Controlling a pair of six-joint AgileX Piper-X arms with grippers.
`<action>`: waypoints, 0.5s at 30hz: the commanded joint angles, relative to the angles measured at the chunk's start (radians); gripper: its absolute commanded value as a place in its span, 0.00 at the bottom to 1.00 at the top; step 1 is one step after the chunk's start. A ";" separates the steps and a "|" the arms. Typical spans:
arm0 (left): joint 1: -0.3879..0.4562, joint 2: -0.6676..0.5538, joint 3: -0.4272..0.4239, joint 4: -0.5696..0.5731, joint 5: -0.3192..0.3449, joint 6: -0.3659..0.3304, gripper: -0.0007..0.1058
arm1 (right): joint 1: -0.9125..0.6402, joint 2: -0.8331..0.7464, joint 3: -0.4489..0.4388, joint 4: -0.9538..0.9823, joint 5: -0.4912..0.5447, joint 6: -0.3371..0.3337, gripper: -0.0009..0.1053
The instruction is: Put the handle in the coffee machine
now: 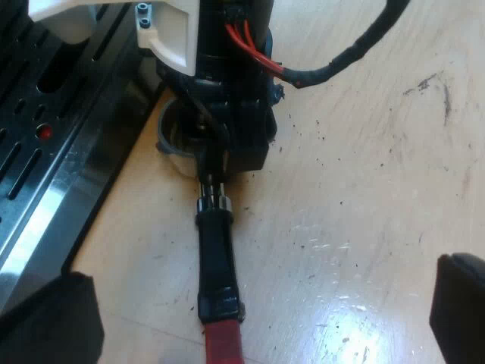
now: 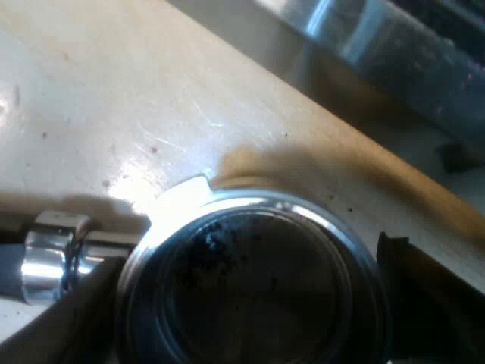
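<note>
1. Pale wooden tabletop (image 1: 364, 189), glossy under a bright glare and marked with dark specks (image 1: 429, 82), lies beneath both arms.
2. Above it my left gripper (image 1: 258, 303) hangs spread wide, its fingers (image 1: 458, 303) well apart and holding nothing.
3. On the wood between those fingers lies the holder (image 1: 214, 203). Its dark handle (image 1: 216, 262) runs from a shiny metal collar to the red end (image 1: 223, 345), which is cut off by the frame.
4. My right gripper (image 1: 235, 129) is down over the holder's basket (image 1: 173, 140) and covers most of it. Whether it has hold of the basket I cannot tell.
5. In the right wrist view, that gripper (image 2: 242, 303) sits right at the round steel rim (image 2: 258, 203). The cup inside is dark, with black coffee grains clinging to it, and its depth is hard to make out.
6. The holder rests flat on the table, loose, not locked into the machine.
7. Just beside the basket runs the espresso machine (image 2: 356, 30), seen as a polished metal edge and a slotted drip tray (image 1: 30, 163) with a small red spot (image 1: 44, 131) in one slot.
8. Whether the basket touches the tray's edge is hidden by the right gripper.
</note>
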 commanded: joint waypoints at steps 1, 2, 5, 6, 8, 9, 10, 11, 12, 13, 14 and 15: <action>-0.005 0.002 0.000 -0.010 0.005 0.001 0.84 | -0.004 -0.010 -0.008 0.005 0.014 -0.002 0.20; -0.005 0.002 0.000 -0.010 0.005 0.002 0.84 | -0.004 -0.012 -0.008 0.010 0.014 0.000 0.16; -0.005 0.002 0.000 -0.010 0.005 0.024 0.84 | -0.004 -0.032 -0.008 0.023 0.011 0.019 0.01; -0.005 0.002 0.000 -0.012 0.005 0.028 0.84 | -0.004 -0.047 -0.008 0.023 0.011 0.019 0.01; -0.005 0.002 0.000 -0.018 0.005 0.028 0.84 | -0.004 -0.070 -0.008 0.023 0.011 0.035 0.01; -0.005 0.002 0.000 -0.019 0.011 0.028 0.84 | -0.004 -0.086 -0.008 0.033 0.011 0.047 0.01; -0.005 0.002 0.000 -0.021 0.019 0.028 0.84 | -0.004 -0.102 -0.008 0.048 0.014 0.068 0.01; -0.005 0.002 0.000 -0.027 0.021 0.028 0.84 | -0.004 -0.107 -0.008 0.056 0.014 0.080 0.01; -0.005 0.002 0.003 -0.037 0.023 0.028 0.84 | -0.004 -0.122 -0.008 0.071 0.014 0.106 0.01; -0.005 0.002 0.006 -0.055 0.029 0.028 0.84 | -0.004 -0.138 -0.008 0.082 0.014 0.129 0.01; -0.005 0.002 0.007 -0.061 0.029 0.028 0.84 | -0.004 -0.146 -0.008 0.092 0.014 0.140 0.01; -0.005 0.002 0.009 -0.072 0.029 0.028 0.84 | -0.004 -0.161 -0.008 0.113 0.014 0.154 0.01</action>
